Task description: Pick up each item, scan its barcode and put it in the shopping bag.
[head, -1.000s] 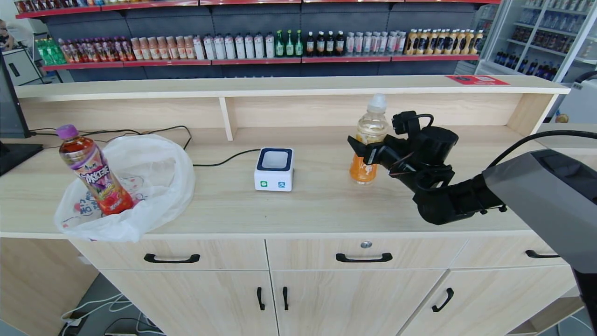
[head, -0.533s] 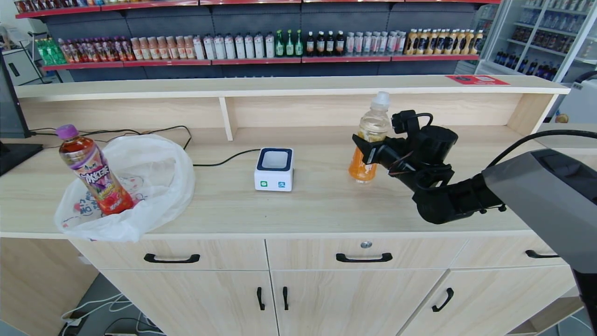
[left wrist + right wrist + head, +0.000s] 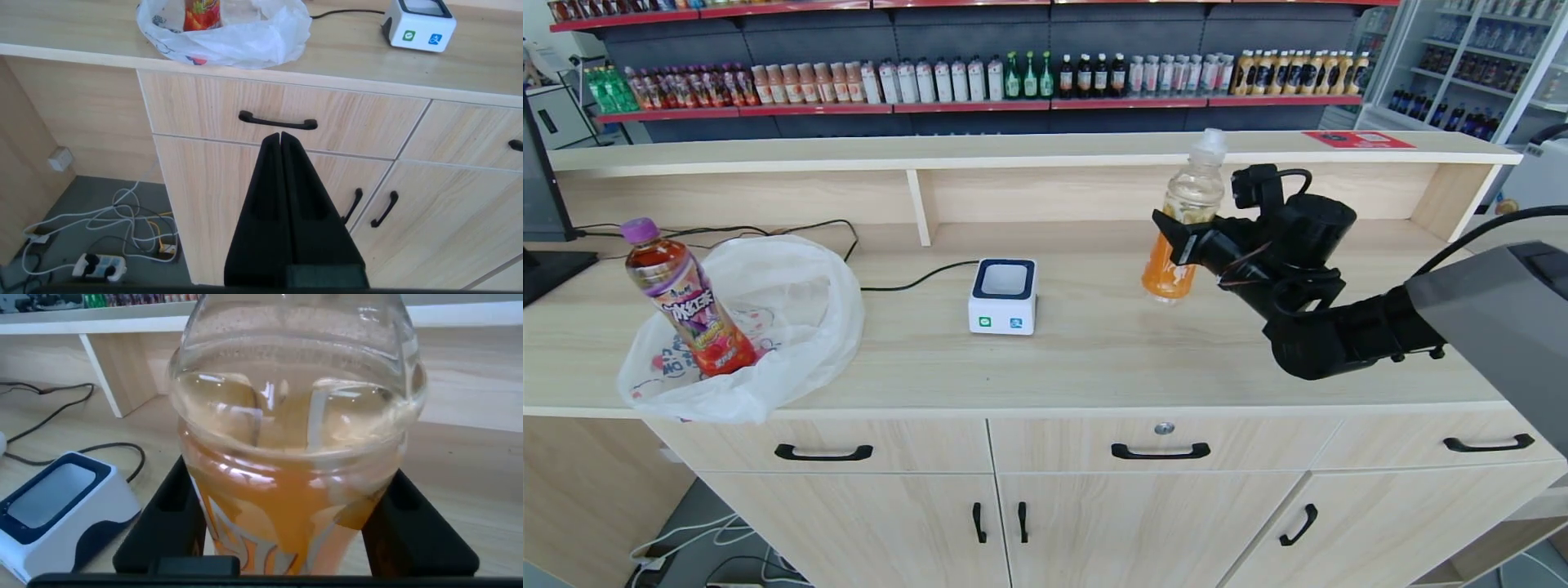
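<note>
Clamping the orange drink bottle (image 3: 1194, 192), the right gripper (image 3: 1186, 242) holds it tilted above the counter (image 3: 1094, 359), right of the scanner (image 3: 1003, 296).

My head camera looks forward and down from above the counter (image 3: 1094, 359), far enough back to take in its whole top and the shelves (image 3: 980, 90) behind. My left wrist camera stands off from the cabinet (image 3: 204, 188), facing it along my left pincer (image 3: 281, 139) and tilted down. With the head view it shares the bag (image 3: 245, 37) and scanner (image 3: 419, 24). My right wrist camera sits almost against the bottle (image 3: 294, 457), facing across the counter, and also catches the scanner.
</note>
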